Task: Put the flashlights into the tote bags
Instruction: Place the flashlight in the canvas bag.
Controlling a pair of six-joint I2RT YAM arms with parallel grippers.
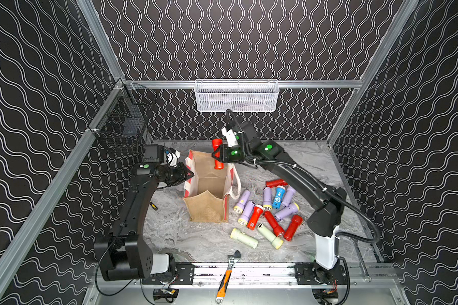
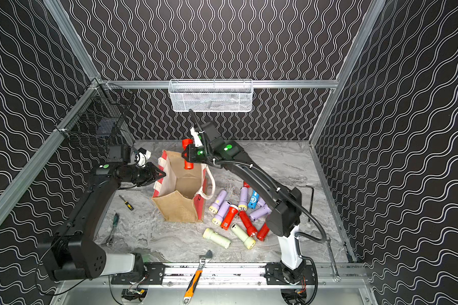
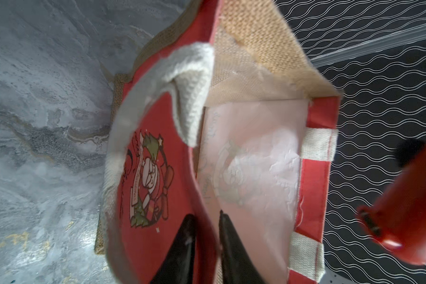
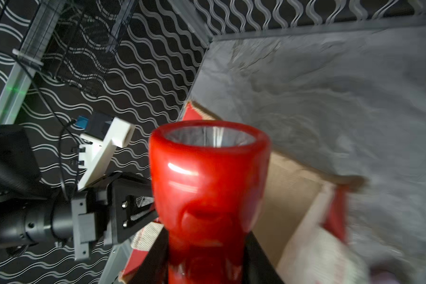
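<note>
The tote bag stands open on the marble table, tan burlap with red-and-white side panels. My left gripper is shut on the rim of its left side wall, one finger outside on the red panel and one inside on the pale lining. My right gripper is shut on the body of a red flashlight. It holds it upright, head up, over the far end of the bag's mouth. Several loose flashlights lie right of the bag: lilac, blue, red, pale green.
An orange-handled wrench lies across the front rail. A white mesh basket hangs on the back wall and a black wire basket on the left wall. A small screwdriver lies left of the bag, a spanner at the right edge.
</note>
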